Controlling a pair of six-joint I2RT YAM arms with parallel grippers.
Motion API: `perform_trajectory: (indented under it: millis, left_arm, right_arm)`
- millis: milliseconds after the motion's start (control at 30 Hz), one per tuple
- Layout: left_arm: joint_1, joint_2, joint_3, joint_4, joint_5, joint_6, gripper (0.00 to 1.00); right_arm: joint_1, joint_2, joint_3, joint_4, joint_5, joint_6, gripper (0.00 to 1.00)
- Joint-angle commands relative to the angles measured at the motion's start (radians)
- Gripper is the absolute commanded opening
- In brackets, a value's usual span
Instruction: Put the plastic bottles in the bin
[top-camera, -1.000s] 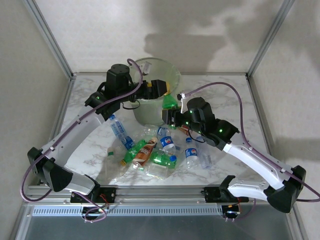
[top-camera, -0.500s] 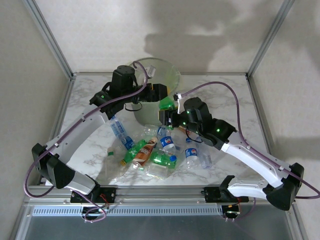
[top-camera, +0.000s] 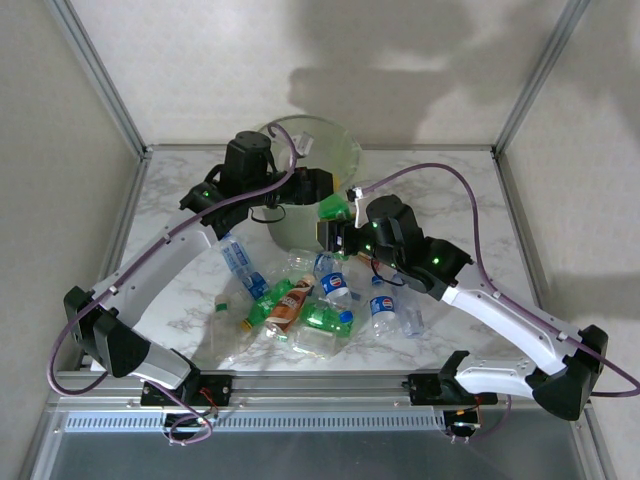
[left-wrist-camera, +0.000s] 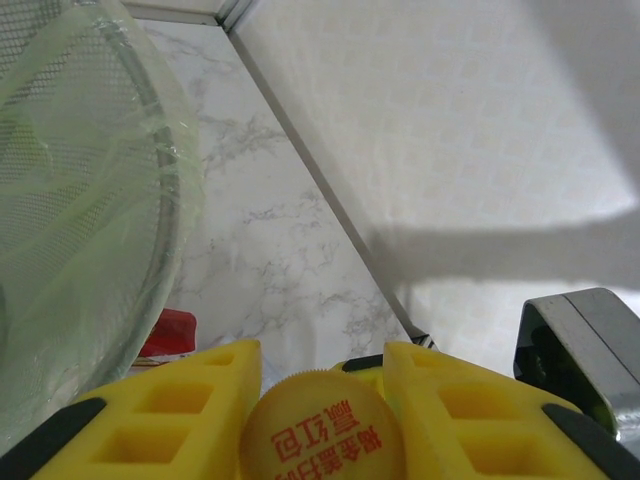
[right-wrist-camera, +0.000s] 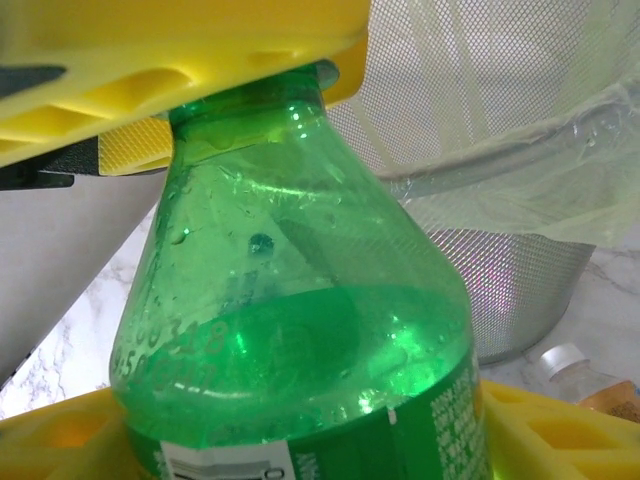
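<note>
Soft, bright light; broad grey shadows lie on the back wall (top-camera: 200, 60). Up close, the green bottle (right-wrist-camera: 300, 330) glows, with small glints.

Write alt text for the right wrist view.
A green plastic bottle sits between the right gripper's yellow fingers, and the left gripper clamps its top at the upper edge of the frame. Behind it is the bin, lined with a pale-green bag, on a marbled table.

red chinese characters on yellow cap (left-wrist-camera: 322, 430)

White marbled tabletop (top-camera: 460, 200), grey metal frame posts (top-camera: 100, 80), pale walls (top-camera: 200, 60)
</note>
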Motion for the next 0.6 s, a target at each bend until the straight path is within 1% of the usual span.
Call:
perform_trajectory:
  millis: [0, 33, 167, 267, 367, 467, 567]
  left_arm:
    - [-0.002, 0.001, 0.043, 0.023, -0.041, -0.029, 0.26]
    - [-0.001, 0.001, 0.048, 0.030, -0.048, -0.035, 0.25]
    - [0.023, -0.001, 0.087, 0.067, -0.090, -0.083, 0.21]
    - [0.056, -0.012, 0.092, 0.118, -0.125, -0.134, 0.20]
    - [0.084, -0.028, 0.089, 0.162, -0.208, -0.168, 0.19]
    - [0.113, -0.065, 0.060, 0.204, -0.358, -0.198, 0.18]
    - [0.137, -0.098, 0.009, 0.260, -0.497, -0.213, 0.17]
  right_arm:
    - [0.010, -0.022, 0.054, 0.007, 0.051, 0.009, 0.71]
    - [0.010, -0.026, 0.056, 0.001, 0.062, 0.012, 0.74]
    - [0.010, -0.050, 0.081, -0.050, 0.153, 0.031, 0.91]
    - [0.010, -0.089, 0.094, -0.087, 0.259, 0.060, 0.98]
    - [0.010, -0.138, 0.092, -0.121, 0.375, 0.104, 0.99]
    - [0.008, -0.177, 0.084, -0.149, 0.449, 0.135, 0.99]
    - [0.007, -0.210, 0.069, -0.165, 0.496, 0.174, 0.99]
